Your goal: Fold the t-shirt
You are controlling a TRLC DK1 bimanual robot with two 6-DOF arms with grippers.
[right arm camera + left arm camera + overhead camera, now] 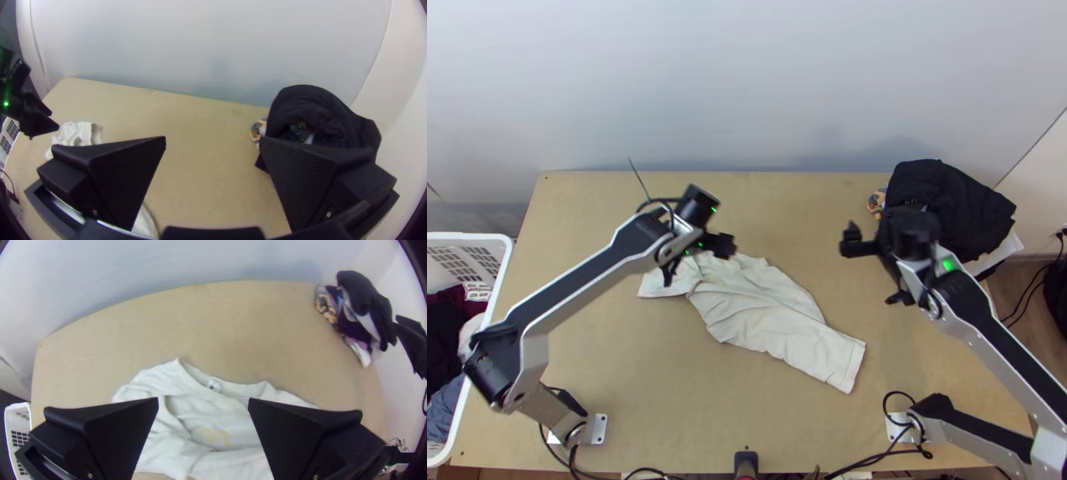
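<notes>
T-shirt [771, 312] lies rumpled, neck end under L gripper [697, 260], well apart from R gripper [872, 270]; both w/ fingers apart.

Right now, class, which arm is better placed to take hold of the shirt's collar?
Left, I'd judge: the left claw, open, is near the collar, while the right claw, also open, is away from the shirt, near the dark clothes.

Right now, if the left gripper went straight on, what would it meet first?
Probably the white t-shirt, lying rumpled beneath the left gripper and its open jaws, though how far down is unclear.
</notes>
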